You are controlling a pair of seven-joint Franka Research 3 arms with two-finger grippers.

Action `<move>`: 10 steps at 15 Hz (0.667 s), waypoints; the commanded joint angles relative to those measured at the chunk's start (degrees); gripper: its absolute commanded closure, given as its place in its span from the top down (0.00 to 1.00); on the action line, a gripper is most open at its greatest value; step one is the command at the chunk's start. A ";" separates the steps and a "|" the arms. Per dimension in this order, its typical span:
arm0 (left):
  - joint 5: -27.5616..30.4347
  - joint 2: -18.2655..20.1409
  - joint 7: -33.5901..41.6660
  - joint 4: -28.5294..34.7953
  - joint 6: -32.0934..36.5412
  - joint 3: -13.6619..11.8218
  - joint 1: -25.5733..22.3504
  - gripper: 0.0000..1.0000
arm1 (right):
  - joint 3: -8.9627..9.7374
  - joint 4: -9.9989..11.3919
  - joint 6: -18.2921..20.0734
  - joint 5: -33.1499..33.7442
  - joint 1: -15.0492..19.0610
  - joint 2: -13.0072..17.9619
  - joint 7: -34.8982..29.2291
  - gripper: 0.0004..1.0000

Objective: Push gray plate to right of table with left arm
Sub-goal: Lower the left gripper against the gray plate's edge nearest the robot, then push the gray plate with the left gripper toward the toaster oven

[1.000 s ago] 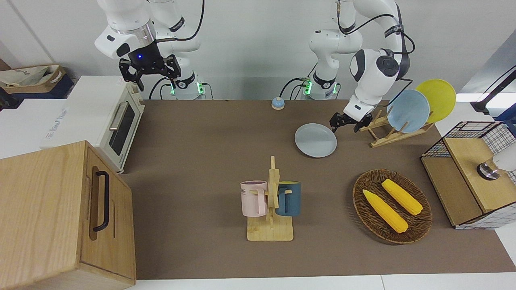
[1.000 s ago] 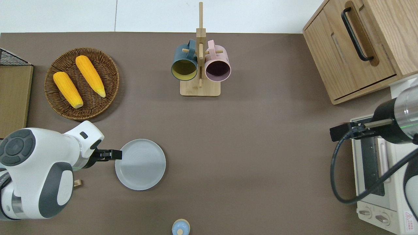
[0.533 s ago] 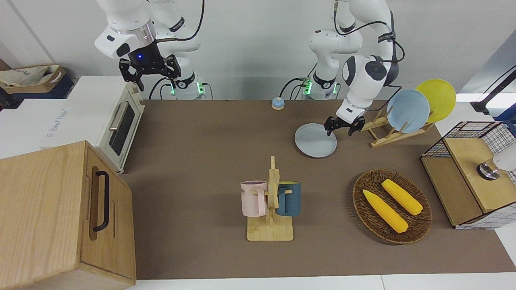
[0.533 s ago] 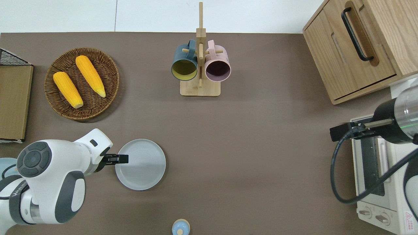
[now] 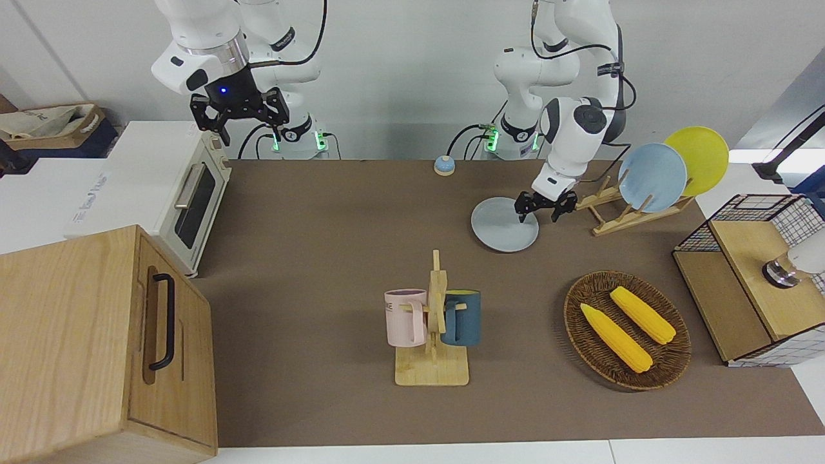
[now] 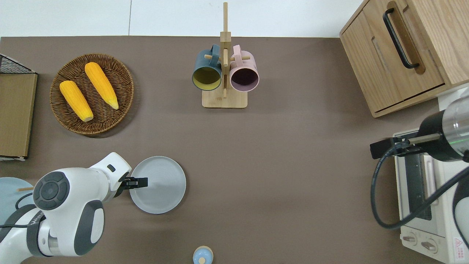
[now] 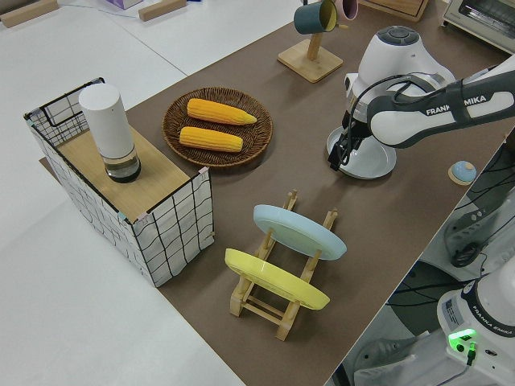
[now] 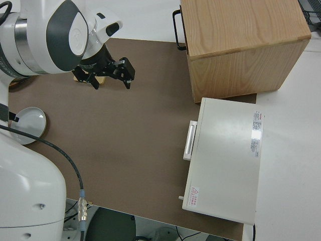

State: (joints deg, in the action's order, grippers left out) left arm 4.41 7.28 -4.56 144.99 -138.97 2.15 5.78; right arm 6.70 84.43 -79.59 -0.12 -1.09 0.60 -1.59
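You have the left gripper, fingers spread and gripping nothing, low over the rim of the gray plate lying lower left of centre on the worktop, placed to grip it; the right arm is parked

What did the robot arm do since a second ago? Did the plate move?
The left gripper slid from beside the gray plate to over its rim, toward the right arm's end. The plate hasn't visibly moved. The right arm stayed parked, and nothing else changed.
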 commanded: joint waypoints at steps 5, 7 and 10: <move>0.25 -2.36 -2.56 1.79 -5.08 -0.22 1.77 0.94 | 0.77 -0.23 0.75 -0.59 1.18 0.36 -0.08 0.98; 0.25 -2.45 -2.56 1.79 -5.52 -0.22 1.77 0.86 | 0.86 -0.23 0.75 -0.59 1.18 0.36 0.01 0.98; 0.16 -2.71 -2.65 1.79 -5.52 -0.22 1.77 0.58 | 0.77 -0.23 0.75 -0.59 1.18 0.36 -0.08 0.98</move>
State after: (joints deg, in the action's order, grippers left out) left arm 4.41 4.50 -6.33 145.76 -142.66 2.22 7.00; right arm 6.70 84.43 -79.59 -0.12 -1.09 0.60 -1.59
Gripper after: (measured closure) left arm 0.167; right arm 0.013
